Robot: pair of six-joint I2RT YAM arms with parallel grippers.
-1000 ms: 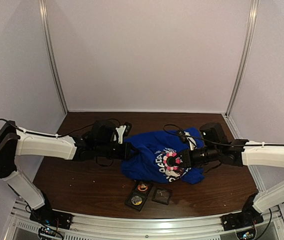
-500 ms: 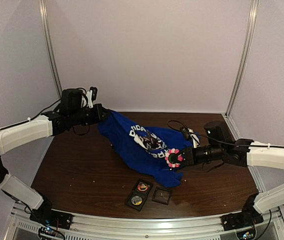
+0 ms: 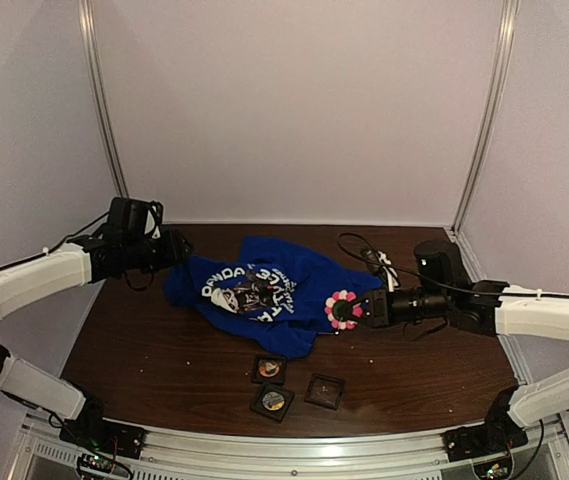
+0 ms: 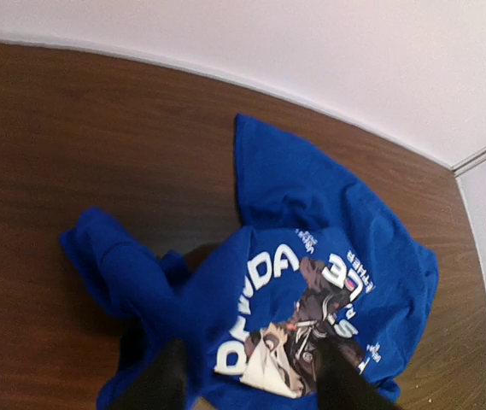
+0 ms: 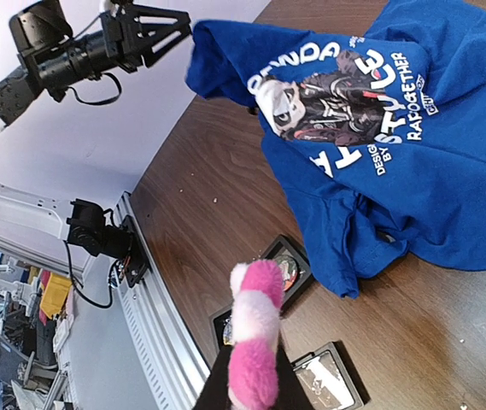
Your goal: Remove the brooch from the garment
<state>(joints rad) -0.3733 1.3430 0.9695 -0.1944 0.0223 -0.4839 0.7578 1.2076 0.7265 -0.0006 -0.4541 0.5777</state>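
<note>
The garment (image 3: 264, 290), a royal-blue T-shirt with white lettering and a dark print, lies crumpled on the brown table, print up; it also fills part of the left wrist view (image 4: 311, 222). My left gripper (image 3: 171, 250) hovers at its left edge, open and empty, its dark fingers (image 4: 161, 384) straddling the cloth below. The brooch (image 3: 343, 308), a fluffy pink-and-white ring, is held in my shut right gripper (image 3: 356, 311) at the garment's right edge. In the right wrist view the brooch (image 5: 256, 337) stands free of the garment (image 5: 396, 137), above the table.
Three small black square cases (image 3: 269, 368) (image 3: 274, 401) (image 3: 324, 390) lie near the front edge, below the garment. A black cable (image 3: 359, 250) loops at the back right. White walls with aluminium posts (image 3: 102, 110) close in the table.
My left gripper has opened and let go of the lifted garment, its left end still raised, then drawn back left. The brooch stays in my right gripper, now apart from the cloth.
</note>
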